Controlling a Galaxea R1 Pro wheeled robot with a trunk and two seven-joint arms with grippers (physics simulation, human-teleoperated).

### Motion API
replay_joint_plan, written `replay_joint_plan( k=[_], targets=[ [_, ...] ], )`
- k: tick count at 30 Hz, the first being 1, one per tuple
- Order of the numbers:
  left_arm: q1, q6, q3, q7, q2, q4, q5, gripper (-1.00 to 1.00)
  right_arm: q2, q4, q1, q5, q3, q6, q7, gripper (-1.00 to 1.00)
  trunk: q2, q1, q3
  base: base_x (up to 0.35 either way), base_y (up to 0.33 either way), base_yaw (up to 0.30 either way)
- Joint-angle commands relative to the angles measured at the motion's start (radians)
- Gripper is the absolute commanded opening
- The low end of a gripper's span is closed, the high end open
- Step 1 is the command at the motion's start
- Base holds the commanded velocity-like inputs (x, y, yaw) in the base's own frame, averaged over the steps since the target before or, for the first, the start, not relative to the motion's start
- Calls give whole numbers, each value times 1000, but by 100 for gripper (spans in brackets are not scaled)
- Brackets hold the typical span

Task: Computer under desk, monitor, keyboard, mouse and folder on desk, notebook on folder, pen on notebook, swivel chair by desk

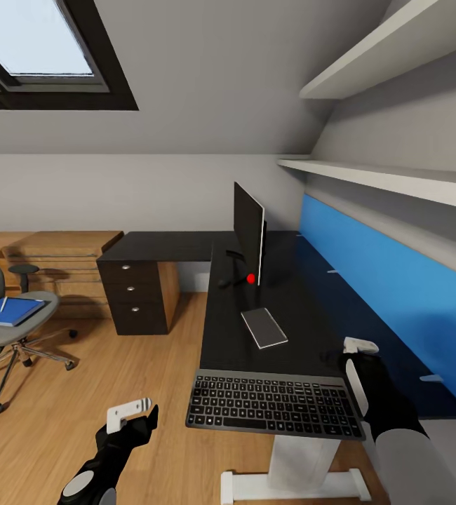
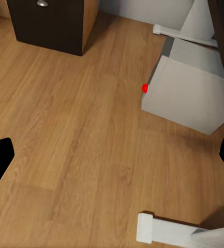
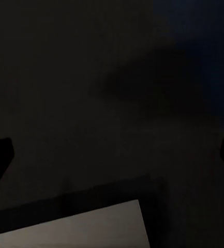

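Note:
The black desk [image 1: 305, 294] carries the monitor [image 1: 249, 238], seen edge-on. A small black mouse [image 1: 223, 283] lies by its stand. The keyboard [image 1: 276, 404] sits at the desk's near end, its front edge over the rim. Between them lies the flat grey notebook [image 1: 264, 327]. At far left the swivel chair [image 1: 17, 330] holds the blue folder [image 1: 7, 312] with the pen [image 1: 3, 304] on it. The computer [image 2: 187, 95], a pale grey box with a red dot, stands on the floor under the desk. My left gripper [image 1: 131, 414] [image 2: 112, 160] hangs open over the floor. My right gripper [image 1: 360, 348] [image 3: 112, 160] is open above the desk, right of the notebook.
The black drawer unit [image 1: 140, 294] [image 2: 49, 23] stands under the desk's far wing, with a low wood cabinet [image 1: 59, 256] behind the chair. A blue panel [image 1: 389, 280] and shelves line the right wall. The desk's white leg foot [image 2: 163, 230] lies near my left gripper.

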Motion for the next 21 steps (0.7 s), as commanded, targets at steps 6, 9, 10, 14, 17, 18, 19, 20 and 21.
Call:
replay_joint_plan(
  k=[6,9,10,14,17,18,19,20,21],
  targets=[
    [0,3,-1,8,0,-10,12,100,0,-3,-1,3,-1,5,-1,100,-1,0,-1,0,0,0],
    [0,2,-1,8,-1,-19,13,100,0,-4,0,3,0,6,-1,100,-1,0,-1,0,0,0],
    [0,2,-1,8,-1,-20,13,100,0,-4,0,3,0,6,-1,100,-1,0,-1,0,0,0],
    [-1,2,-1,9,-1,-26,13,100,0,-3,0,4,0,6,-2,100,-29,15,-13,0,0,0],
    [-1,2,-1,9,-1,-26,13,100,0,-3,0,4,0,6,-3,100,-50,27,-23,0,0,0],
    [-1,2,-1,9,-1,-27,13,100,0,-3,0,5,0,6,-3,100,-57,31,-26,0,0,0],
    [0,2,-1,9,-1,-27,13,100,0,-3,0,5,0,6,-3,100,-64,35,-29,0,0,0],
    [0,2,-1,9,-1,-27,13,100,0,-3,0,6,1,6,-3,100,-71,38,-32,0,0,0],
    [0,2,-1,9,-1,-27,13,100,0,-3,0,6,1,6,-3,100,-78,42,-35,0,0,0]
  ],
)
